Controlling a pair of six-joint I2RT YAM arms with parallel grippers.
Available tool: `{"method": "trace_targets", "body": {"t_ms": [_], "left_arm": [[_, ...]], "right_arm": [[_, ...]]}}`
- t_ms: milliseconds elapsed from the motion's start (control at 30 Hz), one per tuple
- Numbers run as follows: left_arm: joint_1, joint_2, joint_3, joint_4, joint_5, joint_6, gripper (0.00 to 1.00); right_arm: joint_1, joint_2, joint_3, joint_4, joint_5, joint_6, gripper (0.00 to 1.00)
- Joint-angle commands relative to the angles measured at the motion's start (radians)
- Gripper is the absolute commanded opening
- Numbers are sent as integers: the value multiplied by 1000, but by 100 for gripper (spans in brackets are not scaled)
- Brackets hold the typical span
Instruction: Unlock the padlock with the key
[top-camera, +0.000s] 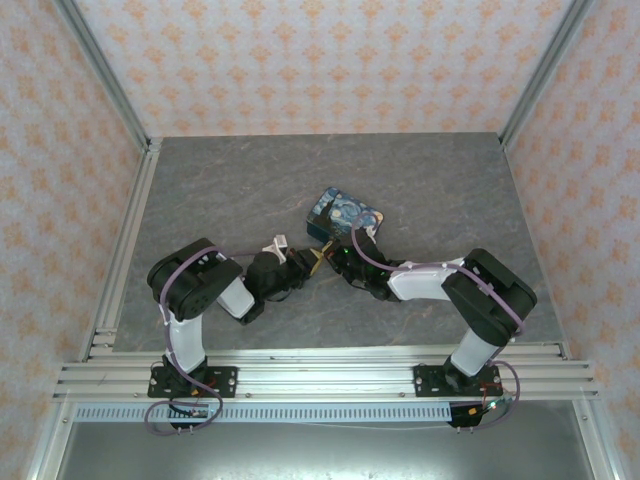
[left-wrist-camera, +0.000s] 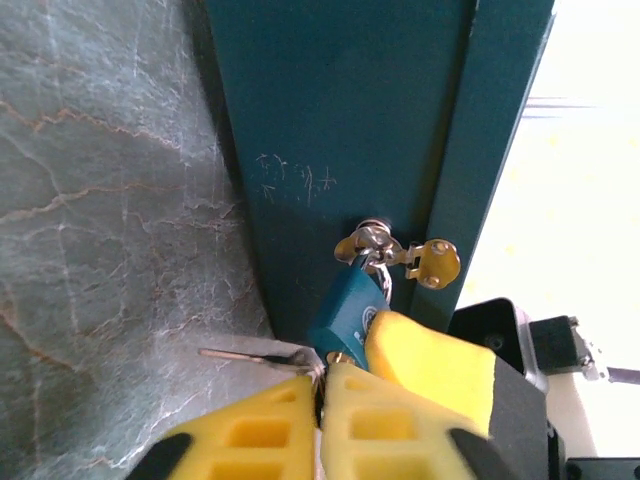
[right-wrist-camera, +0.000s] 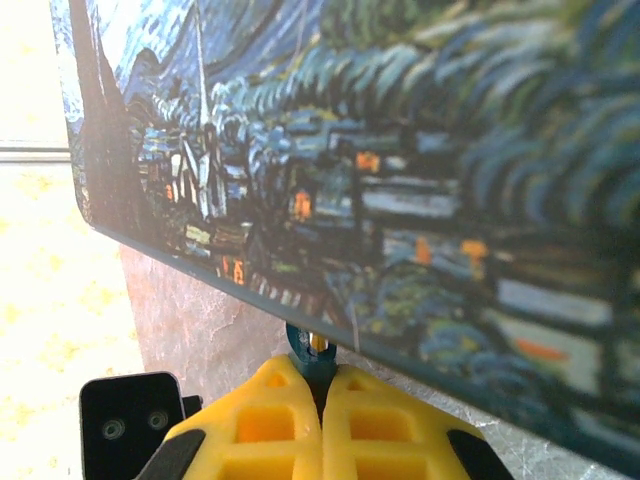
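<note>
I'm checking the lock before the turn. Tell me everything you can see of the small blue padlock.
The small teal-blue metal padlock hangs tilted by its shackle from the brass-coloured hasp on the box's dark-teal side. The right end effector is shut on its body. A slim silvery key, pinched by the left end effector, meets its lower end.

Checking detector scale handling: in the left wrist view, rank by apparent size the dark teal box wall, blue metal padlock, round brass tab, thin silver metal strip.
1. dark teal box wall
2. blue metal padlock, partly hidden
3-4. round brass tab and thin silver metal strip: too alike to rank
</note>
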Motion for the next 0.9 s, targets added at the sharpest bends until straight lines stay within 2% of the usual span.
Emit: {"method": "trace_targets", "body": {"t_ms": [0,200,433,633,767,867], "left_arm": [[-13,7,19,20,-6,33,0],[-13,6,16,19,5,158,0],[-29,-23,0,8,1,413,0],[-47,-27,-14,-19,-12,566,0],[-79,-23,-20,-40,-60,658,0],[-114,-59,-28,-103,-135,761,0]], "right_arm": [[5,-10,-21,-19,-46,58,0],[5,-19,-14,-43,-72,47,0],[5,-22,10,-125,-139,-2,0],[5,-8,27,-170,-206,-32,0],[4,-10,30,-193,-220,-38,0],[5,-20,35,-222,-218,-49,0]]}}
